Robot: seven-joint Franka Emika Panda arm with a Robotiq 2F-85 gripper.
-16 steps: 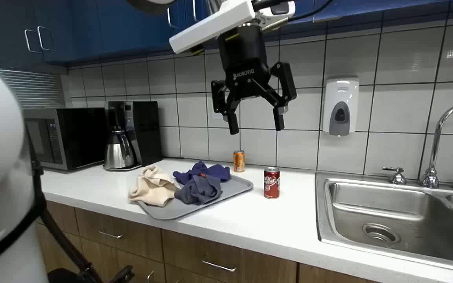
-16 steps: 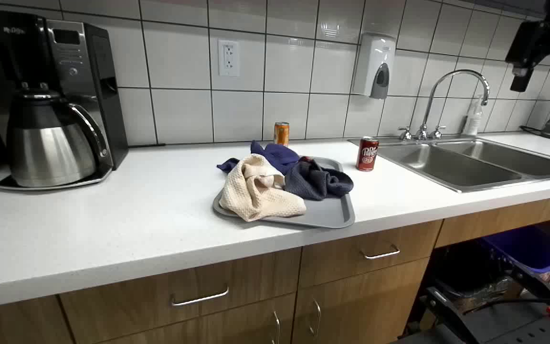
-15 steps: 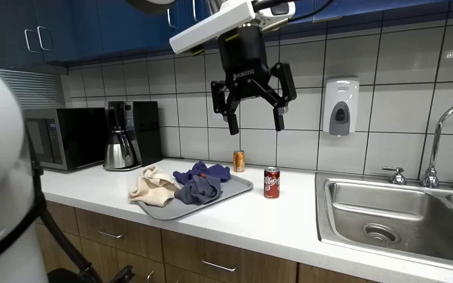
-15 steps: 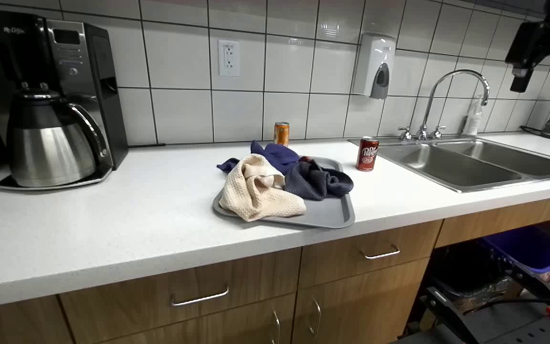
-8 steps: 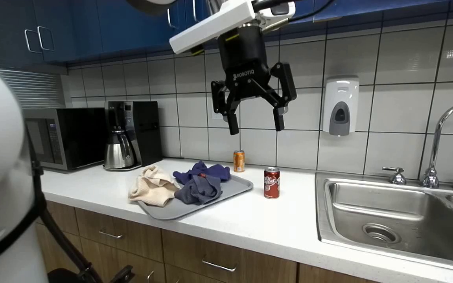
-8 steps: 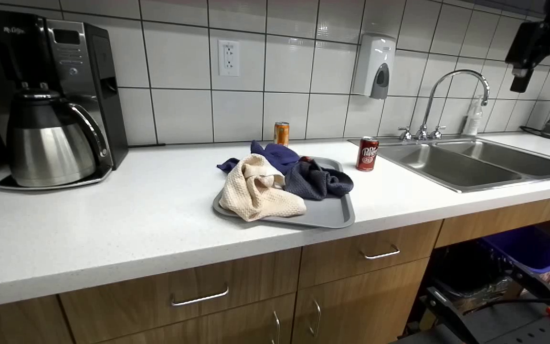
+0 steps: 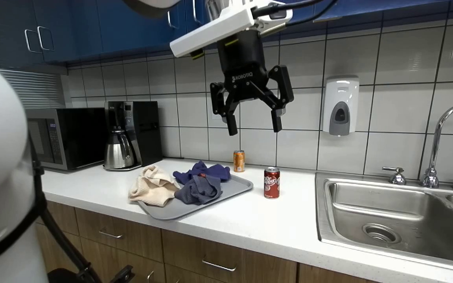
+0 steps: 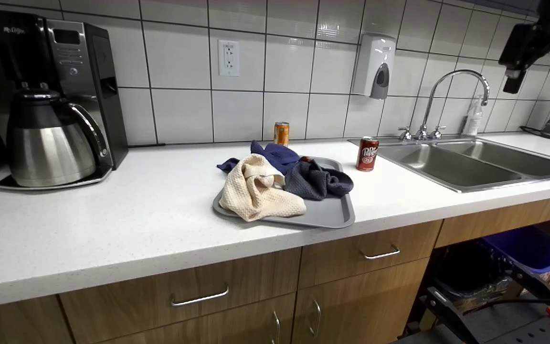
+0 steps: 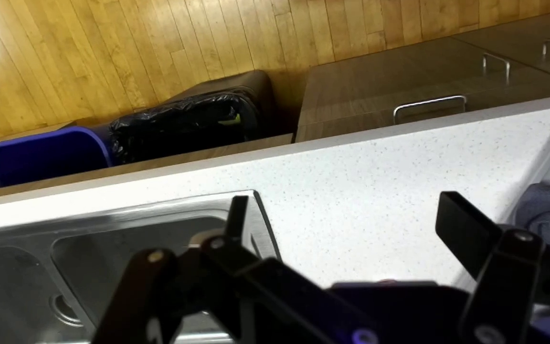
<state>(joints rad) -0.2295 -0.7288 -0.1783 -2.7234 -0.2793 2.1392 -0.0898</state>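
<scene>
My gripper [image 7: 255, 126] hangs in the air above the counter, fingers spread wide with nothing between them. In an exterior view the gripper [image 8: 538, 82] shows at the upper right, partly cut off. The wrist view looks down past the gripper [image 9: 344, 203] onto white counter. Below it stands a red Dr Pepper can [image 7: 271, 182], upright; only a sliver of red can rim [image 9: 387, 281] peeks over the gripper body. A grey tray [image 7: 232, 191] bears a cream cloth [image 8: 258, 191], a purple cloth [image 8: 279, 156] and a dark grey-blue cloth [image 8: 318, 180]. An orange can [image 7: 239, 161] stands behind.
A steel double sink [image 7: 372, 204] with a curved faucet [image 7: 437, 145] lies to one side. Beyond the tray are a coffee maker [image 7: 142, 133] and a microwave [image 7: 69, 137]. A soap dispenser [image 7: 341, 106] hangs on the tiles. Below the counter sits a purple bin [image 9: 48, 155].
Over the last half second the gripper has shifted slightly, leftward in both exterior views, and its second finger shows more in one of them. The cans, cloths and tray have stayed put.
</scene>
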